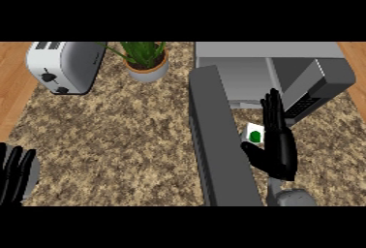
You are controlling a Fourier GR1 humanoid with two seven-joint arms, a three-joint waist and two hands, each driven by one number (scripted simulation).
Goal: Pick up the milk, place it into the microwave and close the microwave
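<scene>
White with a green round mark, the milk (253,134) is standing on the speckled desk (121,145) near its right side, just in front of the microwave (266,72) and beside the open microwave door (218,140), which is swinging out toward the desk's near edge. The right hand (277,145) is lying right against the carton, its fingers stretched straight toward the oven's open mouth and its thumb reaching under the carton's near side; the fingers are looking spread rather than curled, so the carton does not appear to be pinched yet, though the contact on the hidden side cannot be made out. Judging by this, the picking-up step is underway and the carton is not yet inside the cavity. The next move is likely calling for the fingers and thumb to be wrapping round the carton, then lifting it and carrying it the short way forward into the opening, keeping it clear of the door's edge on its left. After that the long door is needing a push round to shut. The left hand (16,177) is resting at the desk's near left corner, fingers straight. A toaster (63,65) and a potted plant (146,58) are standing along the far edge, well apart from the work.
</scene>
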